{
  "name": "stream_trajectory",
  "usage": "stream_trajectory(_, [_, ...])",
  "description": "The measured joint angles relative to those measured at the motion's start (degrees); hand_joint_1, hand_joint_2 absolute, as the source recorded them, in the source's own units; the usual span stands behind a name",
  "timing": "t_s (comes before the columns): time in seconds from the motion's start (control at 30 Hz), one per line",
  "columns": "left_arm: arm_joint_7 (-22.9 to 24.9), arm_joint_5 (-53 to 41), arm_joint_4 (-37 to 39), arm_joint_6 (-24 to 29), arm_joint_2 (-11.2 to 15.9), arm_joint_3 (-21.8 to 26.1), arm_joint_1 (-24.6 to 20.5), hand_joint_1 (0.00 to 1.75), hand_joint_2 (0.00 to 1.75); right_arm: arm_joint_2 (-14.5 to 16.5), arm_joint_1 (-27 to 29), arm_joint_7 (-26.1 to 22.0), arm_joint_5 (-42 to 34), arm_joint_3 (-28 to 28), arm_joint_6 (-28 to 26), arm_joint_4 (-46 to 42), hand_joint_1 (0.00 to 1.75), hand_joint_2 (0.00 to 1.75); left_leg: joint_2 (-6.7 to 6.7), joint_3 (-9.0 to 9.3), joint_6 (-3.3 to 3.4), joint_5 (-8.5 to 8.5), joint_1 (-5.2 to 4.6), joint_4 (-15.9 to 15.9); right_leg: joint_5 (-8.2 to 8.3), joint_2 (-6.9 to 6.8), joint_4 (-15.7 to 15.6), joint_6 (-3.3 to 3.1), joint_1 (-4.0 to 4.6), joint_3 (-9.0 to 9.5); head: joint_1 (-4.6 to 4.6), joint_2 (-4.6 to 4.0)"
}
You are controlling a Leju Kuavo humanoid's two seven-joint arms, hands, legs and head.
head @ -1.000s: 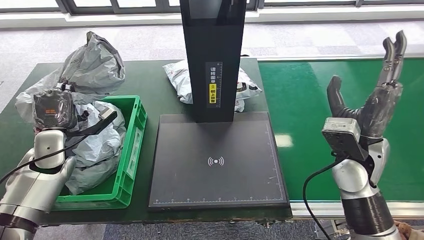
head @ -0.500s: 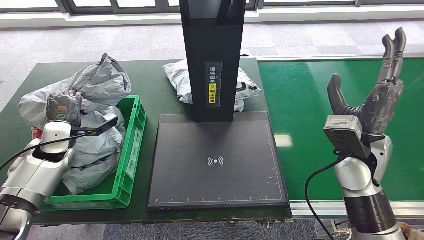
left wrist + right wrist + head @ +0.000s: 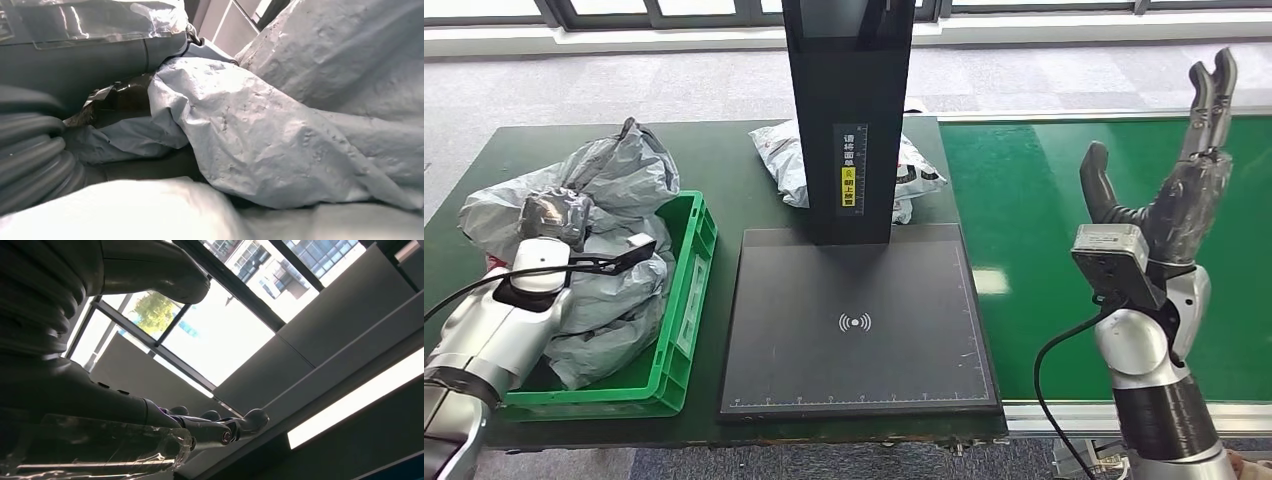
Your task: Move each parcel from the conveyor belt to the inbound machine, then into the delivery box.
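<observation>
Because the grey parcels (image 3: 614, 290) belong in the green delivery box (image 3: 686, 300), they lie heaped there, and the left robot hand (image 3: 552, 222) sits down among them; the bags hide its fingers, so I cannot tell if it grips one. The right robot hand (image 3: 1169, 175) is held up over the green conveyor belt (image 3: 1044, 220), fingers spread and empty, likely waiting. Another white parcel (image 3: 789, 165) lies on the bench (image 3: 734, 150) behind the black inbound machine (image 3: 854, 320).
</observation>
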Motion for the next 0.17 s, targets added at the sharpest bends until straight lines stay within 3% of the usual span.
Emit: stream_trajectory(0.17, [0.57,0.00,2.43,-0.93,0.11,-0.74,-0.90,1.75,1.75,0.00,-0.12,-0.02,0.19,0.00,0.42,0.30,0.00,1.75,0.00,0.00,0.00,0.00,0.00,0.00,0.00,0.01,0.00,-0.01,0.00,0.00,0.00,0.00])
